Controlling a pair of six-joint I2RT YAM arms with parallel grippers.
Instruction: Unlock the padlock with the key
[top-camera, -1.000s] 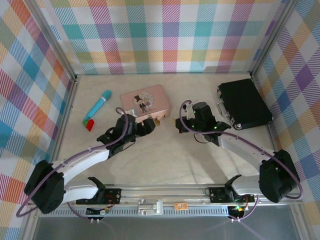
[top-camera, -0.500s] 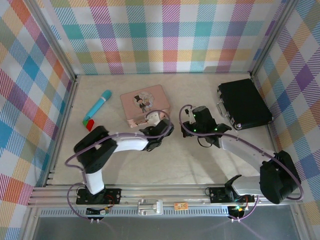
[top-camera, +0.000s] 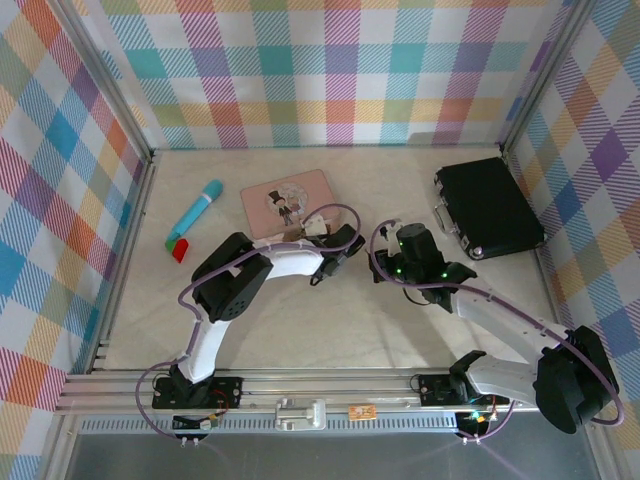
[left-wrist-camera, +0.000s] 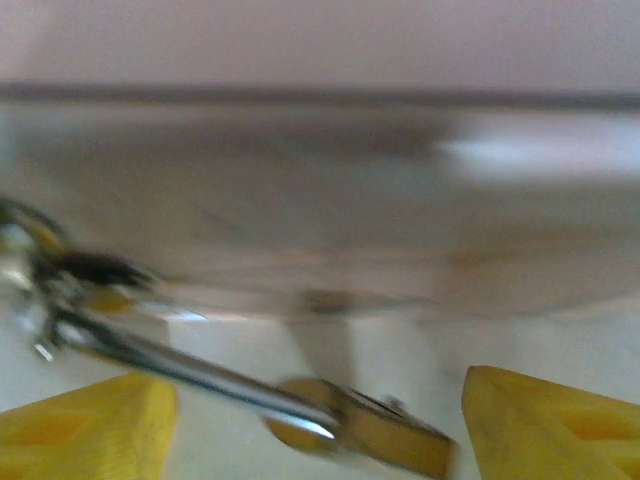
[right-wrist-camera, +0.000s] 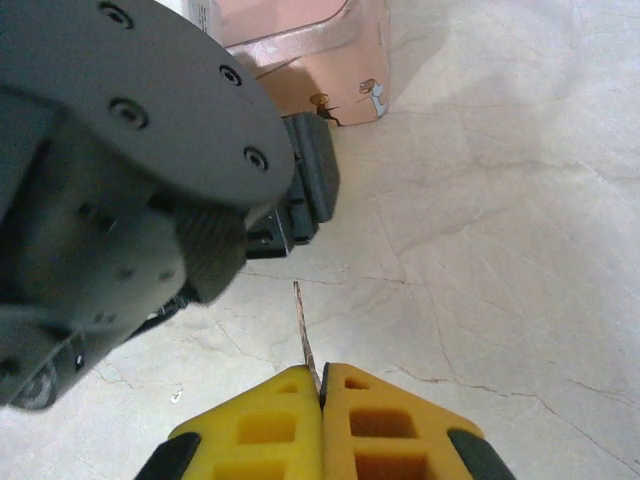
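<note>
The table (top-camera: 330, 330) is a pale, marble-patterned slab with thin grey veins, matte under even light. Pastel plaid walls (top-camera: 340, 70) close it in on three sides, with bare metal posts at the corners. A metal rail (top-camera: 330, 385) runs along the near edge, where both arms are bolted. A pink tin (top-camera: 290, 203) lies towards the back at centre-left, and a turquoise tube (top-camera: 199, 210) lies slanted well to its left, with a small red block (top-camera: 179, 250) at the tube's near end. A black case (top-camera: 490, 208) sits at the back right, close to the wall. The left end effector (left-wrist-camera: 312, 425) stands wide open just in front of the tin. In its blurred wrist view the brass padlock (left-wrist-camera: 385, 440) lies on the table between the yellow fingertips (left-wrist-camera: 90, 430), its thin shackle stretching leftward; whether either pad touches it cannot be told. The right end effector (right-wrist-camera: 322, 385) is pinched tight on the key (right-wrist-camera: 303, 335), a thin dark sliver that juts forward over the table towards the left arm's grey wrist, near the tin's corner.
</note>
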